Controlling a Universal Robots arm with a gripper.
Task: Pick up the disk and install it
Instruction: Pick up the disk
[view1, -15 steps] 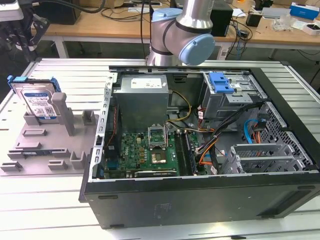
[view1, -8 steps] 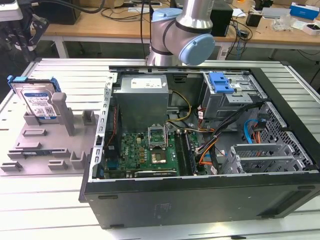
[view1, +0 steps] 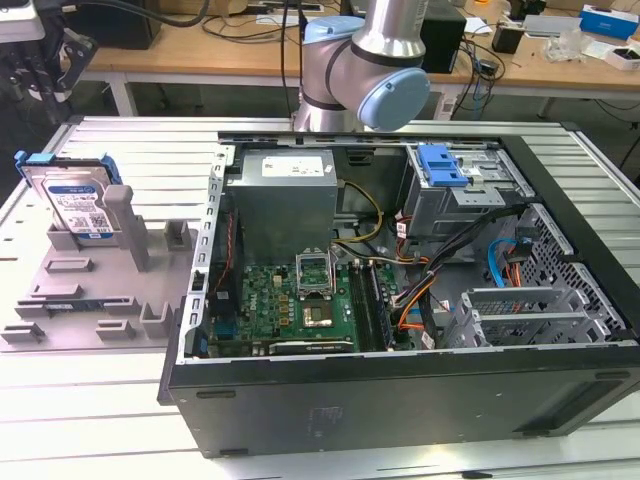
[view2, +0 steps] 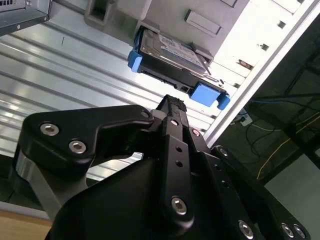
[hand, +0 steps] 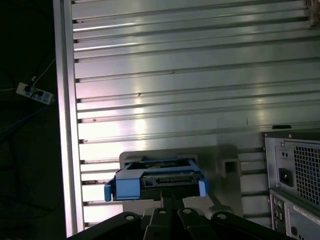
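The disk (view1: 75, 200) is a silver hard drive in a bright blue carrier, standing on edge in a grey holder (view1: 90, 290) at the exterior view's left. Both wrist views show the disk (view2: 170, 52) (hand: 160, 181) ahead of my black gripper (view2: 172, 102) (hand: 172, 200), with a gap between them. The gripper is shut and holds nothing. In the exterior view the arm (view1: 385, 60) rises behind the computer case, and its gripper end is at the upper left.
The open black computer case (view1: 400, 400) lies on its side on the ribbed aluminium table (view1: 140, 150). Inside it are a grey drive cage with a blue clip (view1: 440, 165), a power supply (view1: 285, 195) and a motherboard (view1: 300, 300). Cluttered benches stand behind.
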